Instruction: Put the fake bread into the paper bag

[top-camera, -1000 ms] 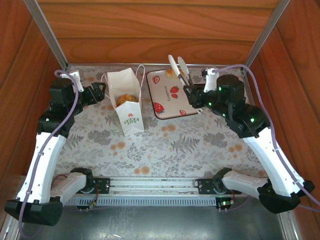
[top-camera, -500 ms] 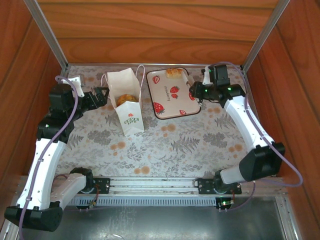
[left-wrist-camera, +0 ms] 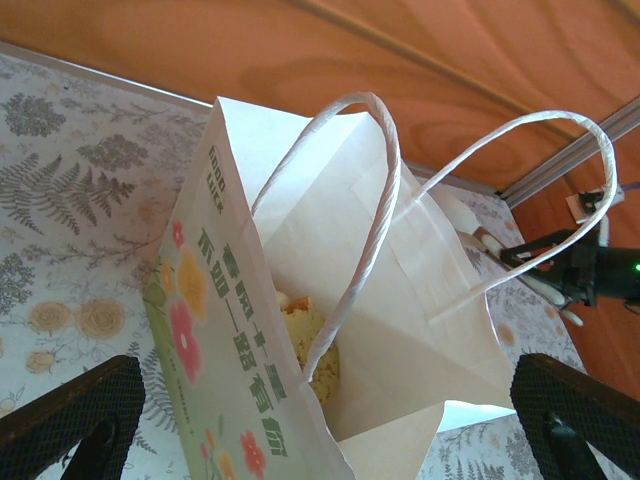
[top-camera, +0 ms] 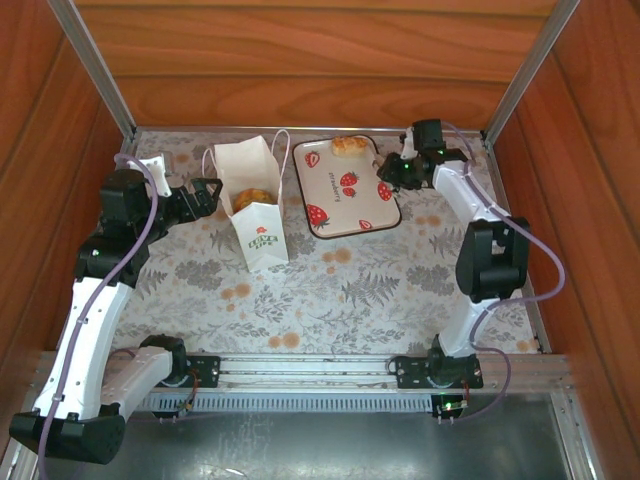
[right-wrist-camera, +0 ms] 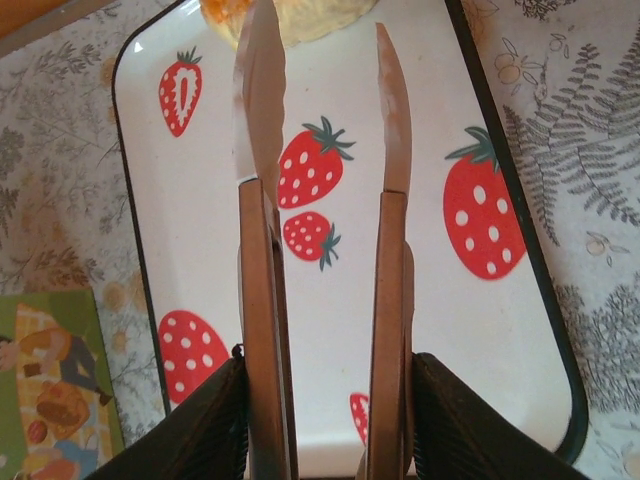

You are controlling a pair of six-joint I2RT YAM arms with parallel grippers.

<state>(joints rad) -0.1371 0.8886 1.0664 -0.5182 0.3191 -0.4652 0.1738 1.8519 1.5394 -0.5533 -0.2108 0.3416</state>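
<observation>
Though just beyond tongs (right-wrist-camera: 262, 150) in the right pincer (right-wrist-camera: 325, 430), fake bread (right-wrist-camera: 290, 12) on tray (right-wrist-camera: 430, 330).

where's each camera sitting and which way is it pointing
Top external: above and behind the arm bases, looking down on the table; both arms show.
Left wrist: on the left arm, looking into the paper bag at bread inside; the open left gripper frames the bottom corners.
Right wrist: on the right arm, looking along tongs in the right gripper, over the strawberry tray toward a pastry.
Shared: top and left wrist see the bag; top and right wrist the tray.
</observation>
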